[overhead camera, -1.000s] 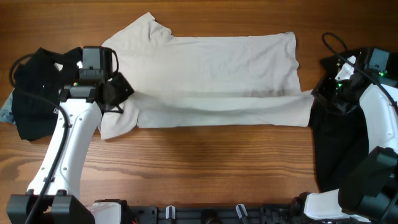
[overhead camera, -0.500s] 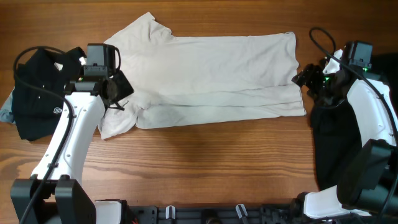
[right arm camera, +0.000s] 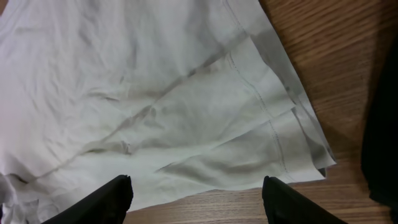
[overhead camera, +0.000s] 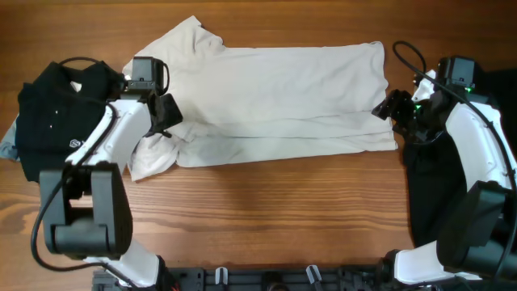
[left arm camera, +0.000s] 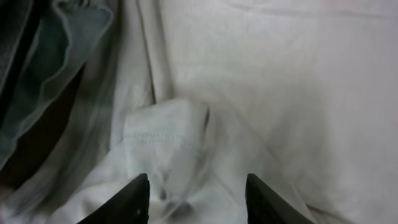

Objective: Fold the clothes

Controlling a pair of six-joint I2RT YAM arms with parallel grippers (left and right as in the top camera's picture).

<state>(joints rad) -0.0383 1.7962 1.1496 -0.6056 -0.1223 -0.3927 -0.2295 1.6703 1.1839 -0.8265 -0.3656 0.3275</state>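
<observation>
On the wooden table (overhead camera: 266, 222) – a cream T-shirt (overhead camera: 275, 81) lies spread lengthwise, its near long edge doubled over onto itself.
The left gripper (overhead camera: 168, 115) is over the sleeve end, jaws apart and empty; the right gripper (overhead camera: 386, 107) is over the hem corner, jaws wide, holding nothing. A logo-marked black garment (overhead camera: 48, 121) lies at the left edge – a second black garment (overhead camera: 436, 186) lies under the right arm.

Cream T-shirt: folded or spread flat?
Partly folded. The cream T-shirt has its near long edge doubled over the body; layered hems show in the right wrist view.
</observation>
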